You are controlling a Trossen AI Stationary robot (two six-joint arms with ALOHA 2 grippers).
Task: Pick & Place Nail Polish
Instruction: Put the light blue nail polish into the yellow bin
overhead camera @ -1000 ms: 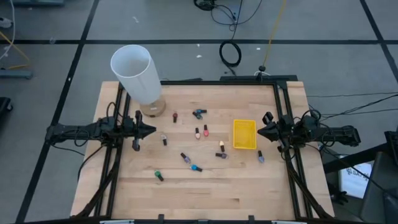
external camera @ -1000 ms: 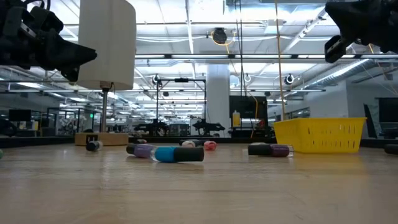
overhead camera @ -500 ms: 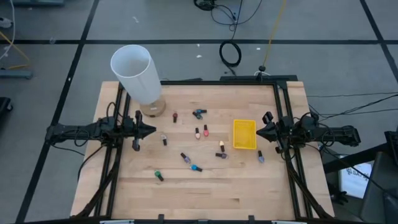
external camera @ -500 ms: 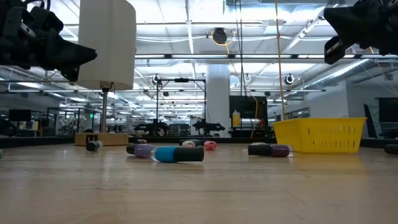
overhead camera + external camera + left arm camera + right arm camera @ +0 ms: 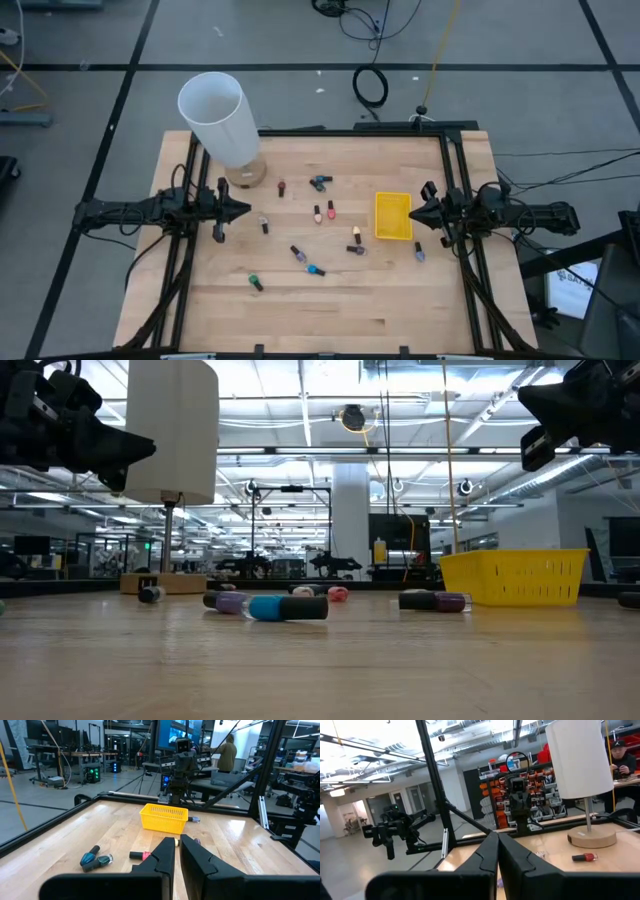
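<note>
Twelve nail polish bottles (image 5: 318,213) loose on table; both arms' jaws closed, empty.

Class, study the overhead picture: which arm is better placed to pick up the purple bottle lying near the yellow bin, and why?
Probably the right. The right gripper hangs beside the yellow bin, close to the purple bottle. The left gripper waits across the table, farther away.

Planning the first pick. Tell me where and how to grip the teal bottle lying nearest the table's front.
Take the teal bottle across the middle of its body, coming straight down from above. It lies flat on the table, cap on one end, so set the pincer fingers crosswise to its long axis. A purple bottle lies close behind.
</note>
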